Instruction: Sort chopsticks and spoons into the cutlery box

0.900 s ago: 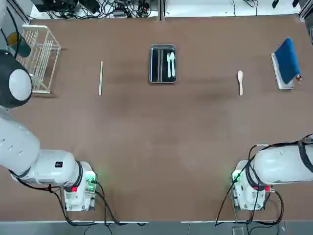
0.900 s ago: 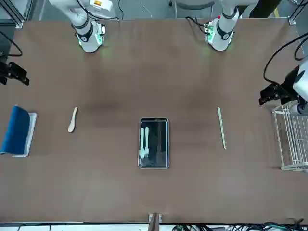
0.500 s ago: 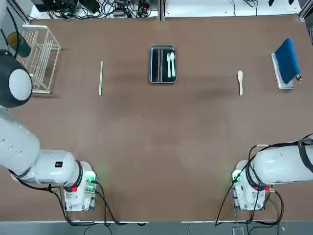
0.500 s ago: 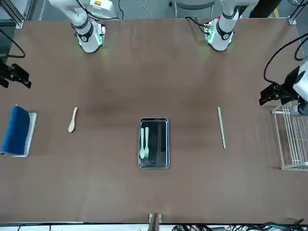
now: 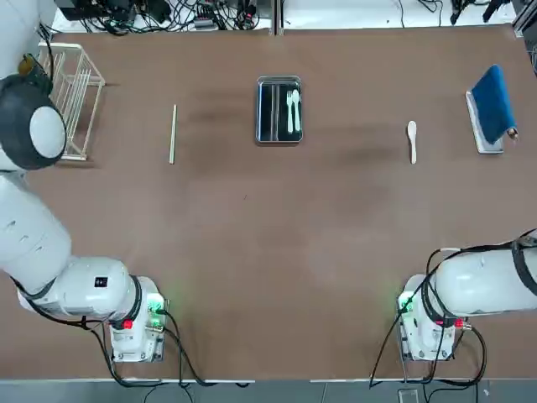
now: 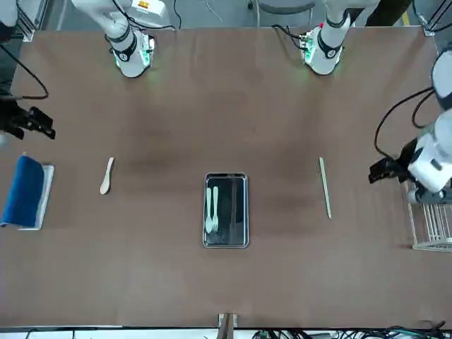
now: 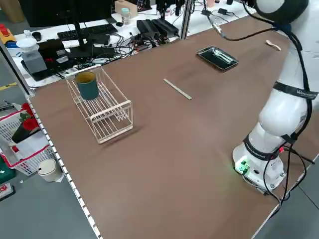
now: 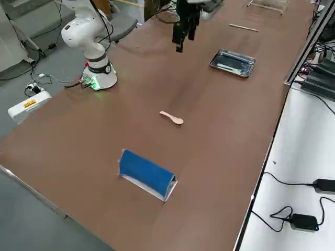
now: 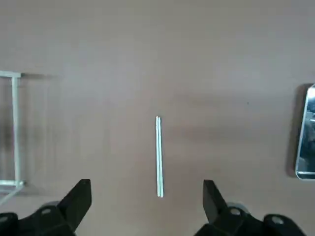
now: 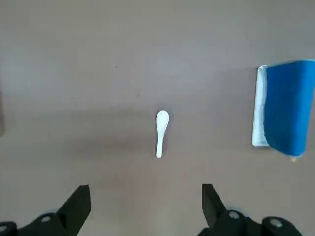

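Left claw (image 9: 147, 184) — released, table's 10 o'clock, near white rack (image 5: 74, 101) | right claw (image 10: 146, 187) — released, 2 o'clock, near blue cloth (image 5: 493, 102) | chopsticks (image 9: 159, 157): on table, cutlery box's (image 5: 278, 109) 9 o'clock | loose spoon (image 10: 161, 132): box's 3 o'clock | fork (image 6: 215, 209), another spoon (image 6: 208, 210): inside box

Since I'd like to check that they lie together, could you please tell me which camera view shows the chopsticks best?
The left wrist view: both chopsticks show side by side, full length. The top, front, left side and right side views show them only as one thin pale strip; the right wrist view doesn't show them.
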